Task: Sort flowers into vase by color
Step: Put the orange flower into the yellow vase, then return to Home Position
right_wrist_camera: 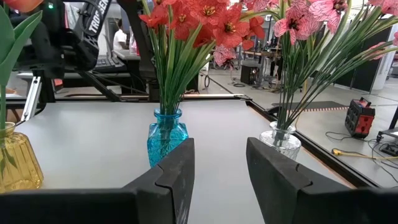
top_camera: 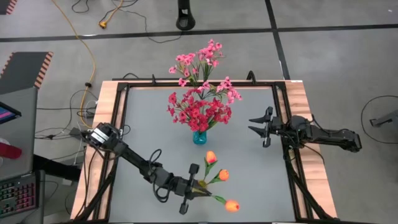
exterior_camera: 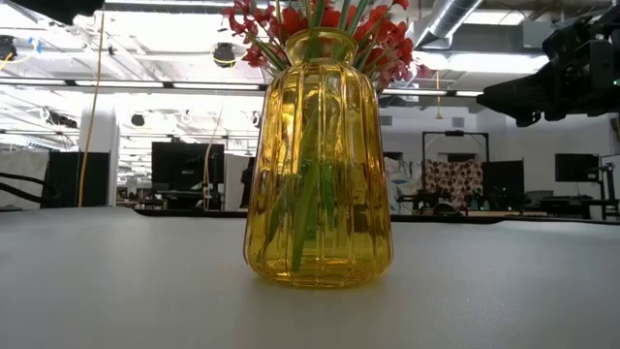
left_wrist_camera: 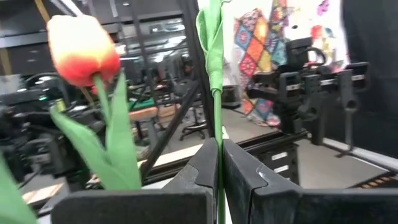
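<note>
Spanning the scene, the bench [top_camera: 155, 118] carries a blue vase [top_camera: 199, 137] of red flowers [top_camera: 199, 112]. Left end effector [top_camera: 194, 188] pinches the orange tulips' [top_camera: 217, 175] stem near the front edge; right end effector [top_camera: 260, 126] hangs parted, empty.

Three orange tulips [top_camera: 219, 174] lie at the table's six o'clock. Three vases: blue [right_wrist_camera: 166, 138], clear [right_wrist_camera: 281, 140], yellow [exterior_camera: 318, 165].

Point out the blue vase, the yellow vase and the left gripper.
blue vase [right_wrist_camera: 166, 140]: right wrist view, on its glass body.
yellow vase [exterior_camera: 318, 184]: low view, on its ribbed belly.
left gripper [left_wrist_camera: 220, 162]: left wrist view, between the fingertips shut on a green stem.
</note>
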